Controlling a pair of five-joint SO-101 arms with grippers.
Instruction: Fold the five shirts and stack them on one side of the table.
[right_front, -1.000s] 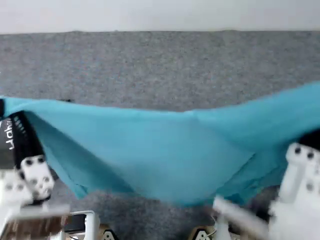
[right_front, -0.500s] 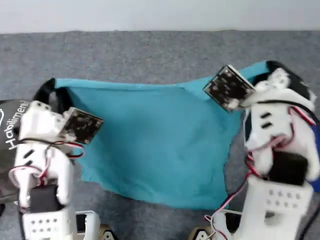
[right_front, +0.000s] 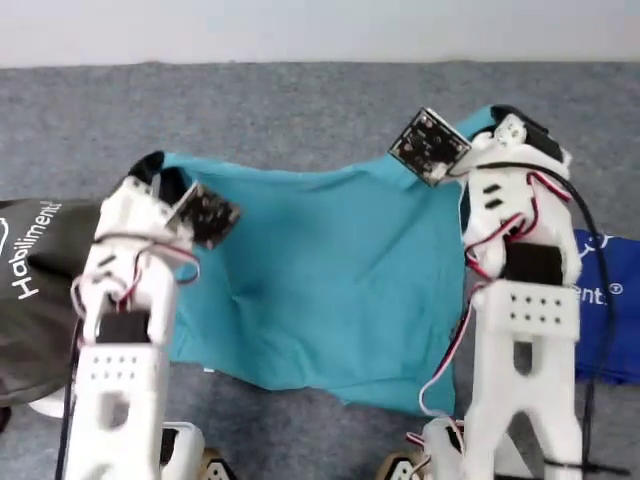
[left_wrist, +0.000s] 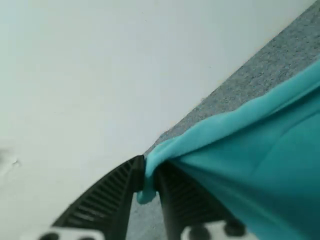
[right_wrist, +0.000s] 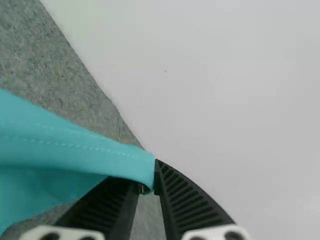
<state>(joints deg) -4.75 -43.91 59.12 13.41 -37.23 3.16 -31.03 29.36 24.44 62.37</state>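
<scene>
Grey, felt-like tabletop (right_front: 300, 110) runs back to a plain white wall (right_front: 300, 30) in the high view; a teal shirt (right_front: 330, 280) is stretched across the middle of it between the two arms. The left pincer (right_front: 152, 172) is clenched on one upper corner of the cloth; the right pincer (right_front: 505, 115) is clenched on the other, set a little farther back towards the wall. The top edge sags slightly between them; the lower hem lies close to the arm bases at the near edge. A black garment (right_front: 30, 300) with white print lies beside the left arm at the edge of the view; a blue garment (right_front: 610, 310) lies beside the right arm at the opposite edge, partly behind that arm.

From the left wrist, the ribbed black jaws of the left pincer (left_wrist: 148, 170) are closed on a bunched fold of the teal shirt (left_wrist: 250, 160); the cloth spreads away from the jaws, with grey tabletop (left_wrist: 270, 65) and white wall (left_wrist: 100, 75) beyond.

From the right wrist, the right pincer (right_wrist: 149, 180) grips a stitched hem corner of the teal shirt (right_wrist: 60, 150), jaws tight on the fabric; grey tabletop (right_wrist: 50, 75) and white wall (right_wrist: 225, 75) lie behind.
</scene>
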